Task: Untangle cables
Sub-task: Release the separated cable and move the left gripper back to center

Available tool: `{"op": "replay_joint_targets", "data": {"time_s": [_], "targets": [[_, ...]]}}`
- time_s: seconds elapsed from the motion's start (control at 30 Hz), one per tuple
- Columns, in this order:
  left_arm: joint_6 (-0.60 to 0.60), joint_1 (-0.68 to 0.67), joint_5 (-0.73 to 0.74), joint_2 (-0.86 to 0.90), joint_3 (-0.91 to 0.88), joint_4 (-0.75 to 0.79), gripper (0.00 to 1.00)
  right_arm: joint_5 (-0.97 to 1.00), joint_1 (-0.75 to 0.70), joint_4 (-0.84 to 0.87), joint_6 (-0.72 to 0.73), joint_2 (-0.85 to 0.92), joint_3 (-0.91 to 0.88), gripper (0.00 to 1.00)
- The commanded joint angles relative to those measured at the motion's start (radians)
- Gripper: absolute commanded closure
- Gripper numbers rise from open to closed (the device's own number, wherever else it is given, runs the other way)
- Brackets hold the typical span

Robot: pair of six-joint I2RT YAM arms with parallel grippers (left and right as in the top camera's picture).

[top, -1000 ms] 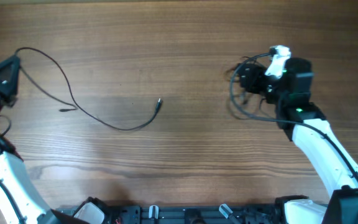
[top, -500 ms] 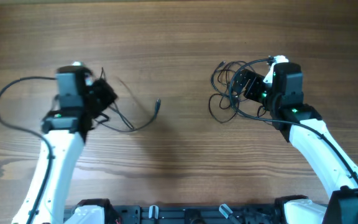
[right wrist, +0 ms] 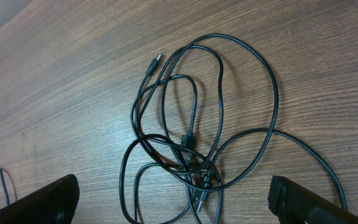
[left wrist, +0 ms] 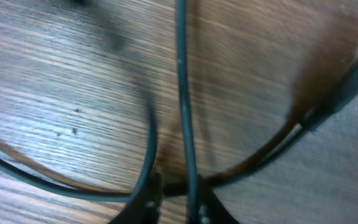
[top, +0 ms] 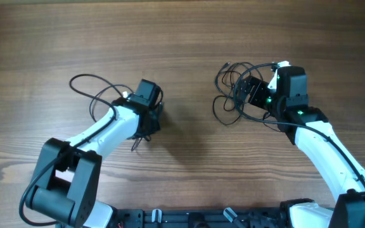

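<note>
The knotted bundle [right wrist: 186, 142] of cables lies flat on the tabletop [top: 182, 38]. Its loops spread out, and one plug end pokes free on the side away from the right arm. The right fingers [right wrist: 48, 202] hang above the bundle, spread wide, gripping nothing. In the right wrist view the tabletop's edge shows well beyond the bundle. To the left of the bundle is a stretch of bare wood, then the left fingers [left wrist: 205, 211], low on a loose cable [left wrist: 180, 74] whose loops lie farther left. Those fingers stand narrowly apart with a strand running between them; whether they pinch it I cannot tell.
</note>
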Motion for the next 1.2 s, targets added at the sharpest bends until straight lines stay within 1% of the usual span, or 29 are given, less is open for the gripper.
{"op": "replay_joint_targets", "data": {"time_s": [0.0,0.03,0.1,0.17,0.33,0.37,0.43,0.47,0.53,0.57,0.6,0.63,0.7,0.73,0.8,0.83,0.93,1.0,1.1,1.17], "targets": [[0.081,-0.047,0.003,0.003,0.001,-0.001,0.71,-0.002,0.002,-0.002,0.004,-0.003,0.002,0.00],[0.084,-0.057,0.004,0.003,0.001,-0.002,0.65,-0.002,0.002,-0.005,0.004,-0.003,0.002,0.00],[0.083,-0.073,0.004,0.003,0.001,-0.002,0.59,-0.001,0.002,-0.010,0.004,-0.003,0.002,0.00],[0.086,-0.083,0.003,0.003,0.001,-0.002,0.58,-0.001,0.002,-0.015,0.004,-0.003,0.002,0.00],[0.106,-0.089,-0.008,0.005,0.001,-0.001,0.59,-0.002,0.002,-0.029,0.004,-0.003,0.001,0.00],[0.123,-0.089,-0.039,0.005,0.001,-0.002,0.58,-0.001,0.002,-0.032,0.004,-0.003,0.001,0.00],[0.214,-0.089,-0.103,0.003,0.004,-0.004,0.58,-0.001,0.002,-0.037,0.004,-0.003,0.001,0.00],[0.262,-0.089,-0.141,0.003,0.018,-0.027,0.58,-0.001,0.002,-0.039,0.003,-0.002,0.001,0.00],[0.319,-0.089,-0.173,0.003,0.046,-0.073,0.59,-0.001,0.002,-0.040,0.004,-0.002,0.001,0.00],[0.351,-0.089,-0.173,0.003,0.056,-0.082,0.62,-0.001,0.002,-0.040,0.004,-0.002,0.001,0.00],[0.368,-0.089,-0.173,0.003,0.064,-0.079,0.62,-0.001,0.002,-0.039,0.005,-0.002,0.001,0.00],[0.368,-0.089,-0.172,0.003,0.066,-0.063,0.62,-0.001,0.002,-0.039,0.004,-0.001,0.001,0.00],[0.368,-0.089,-0.155,0.003,0.066,-0.042,0.57,-0.001,0.002,-0.039,0.004,0.001,0.001,0.00],[0.388,-0.089,-0.123,0.003,0.065,-0.034,0.55,-0.001,0.002,-0.040,0.004,0.004,0.001,0.00],[0.481,-0.089,-0.018,0.005,0.064,-0.022,0.52,-0.001,0.002,-0.045,0.004,0.011,0.001,0.00],[0.503,-0.089,0.010,0.005,0.063,-0.023,0.51,-0.001,0.002,-0.046,0.004,0.011,0.001,0.00],[0.502,-0.089,0.012,0.005,0.056,-0.022,0.49,-0.001,0.002,-0.050,0.003,0.011,0.001,0.00],[0.502,-0.088,0.011,0.006,0.033,-0.006,0.51,-0.001,0.002,-0.052,0.003,0.011,0.001,0.00],[0.503,-0.088,0.010,0.006,-0.015,0.043,0.50,-0.001,0.002,-0.053,0.003,0.011,0.001,0.00],[0.568,-0.088,-0.047,0.006,-0.053,0.076,0.48,-0.001,0.002,-0.058,0.003,0.011,0.001,0.00]]}}
